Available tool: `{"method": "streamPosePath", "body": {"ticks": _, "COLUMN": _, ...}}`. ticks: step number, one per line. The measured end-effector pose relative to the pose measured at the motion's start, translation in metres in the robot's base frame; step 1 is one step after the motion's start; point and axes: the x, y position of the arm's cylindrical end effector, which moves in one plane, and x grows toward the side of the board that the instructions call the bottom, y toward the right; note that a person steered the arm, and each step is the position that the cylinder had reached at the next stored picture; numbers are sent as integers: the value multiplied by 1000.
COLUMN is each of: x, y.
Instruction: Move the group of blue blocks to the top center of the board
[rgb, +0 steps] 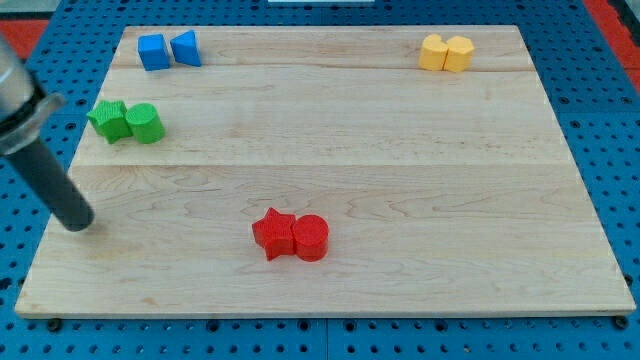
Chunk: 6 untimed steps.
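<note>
My tip (78, 224) sits down at the view's left edge of the wooden board (400, 170), touching no block, well below the green star (108, 120) and green cylinder (145, 123) that sit pressed together. Up in the top left corner, the blue cube (153, 52) and the blue wedge-like block (186, 48) stand side by side, touching, far from my tip. Elsewhere, a yellow pair (446, 53) holds the top right, while the red star (272, 234) and red cylinder (311, 238) huddle near the bottom centre.
</note>
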Motion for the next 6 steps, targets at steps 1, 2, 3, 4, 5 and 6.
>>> {"method": "streamPosePath", "body": {"ticks": 1, "x": 0, "y": 73}}
{"method": "streamPosePath", "body": {"ticks": 2, "x": -1, "y": 129}}
{"method": "streamPosePath", "body": {"ticks": 3, "x": -33, "y": 161}}
{"method": "streamPosePath", "body": {"ticks": 4, "x": -97, "y": 172}}
{"method": "streamPosePath", "body": {"ticks": 5, "x": -133, "y": 174}}
{"method": "streamPosePath", "body": {"ticks": 6, "x": -147, "y": 177}}
